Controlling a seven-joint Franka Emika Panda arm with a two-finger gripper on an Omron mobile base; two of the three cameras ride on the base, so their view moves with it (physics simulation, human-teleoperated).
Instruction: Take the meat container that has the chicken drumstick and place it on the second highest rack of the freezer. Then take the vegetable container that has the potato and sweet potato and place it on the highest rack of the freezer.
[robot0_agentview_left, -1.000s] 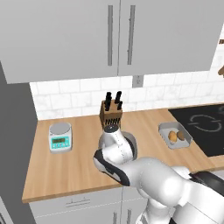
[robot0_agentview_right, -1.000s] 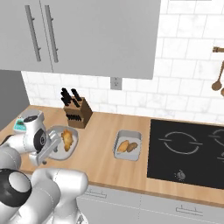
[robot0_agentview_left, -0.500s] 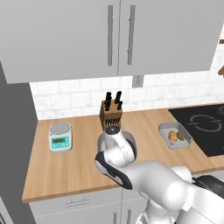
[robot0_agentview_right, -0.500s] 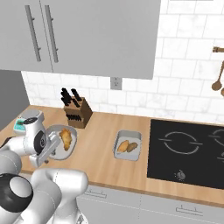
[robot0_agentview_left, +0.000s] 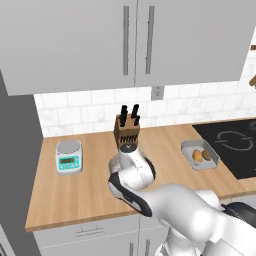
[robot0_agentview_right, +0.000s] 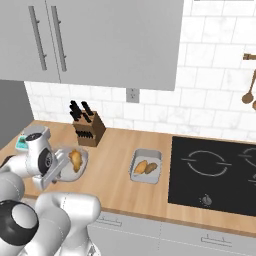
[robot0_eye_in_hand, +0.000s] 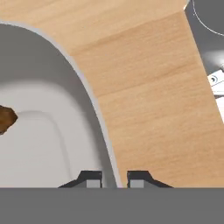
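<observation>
Straddling the rim of the meat container (robot0_eye_in_hand: 94, 109), the gripper (robot0_eye_in_hand: 114, 179) had one fingertip inside the wall and one outside, the jaws drawn in against the thin grey edge: a pinch grip, judged chosen because the dish is too broad to span. The chicken drumstick (robot0_agentview_right: 75, 159) lay inside, away from the fingers. The container rested on the wooden counter (robot0_agentview_right: 115, 187) in front of the knife block (robot0_agentview_right: 89, 129). The vegetable container (robot0_agentview_right: 146, 166), holding the potato and sweet potato (robot0_agentview_right: 145, 167), waited beside the cooktop (robot0_agentview_right: 215, 172).
</observation>
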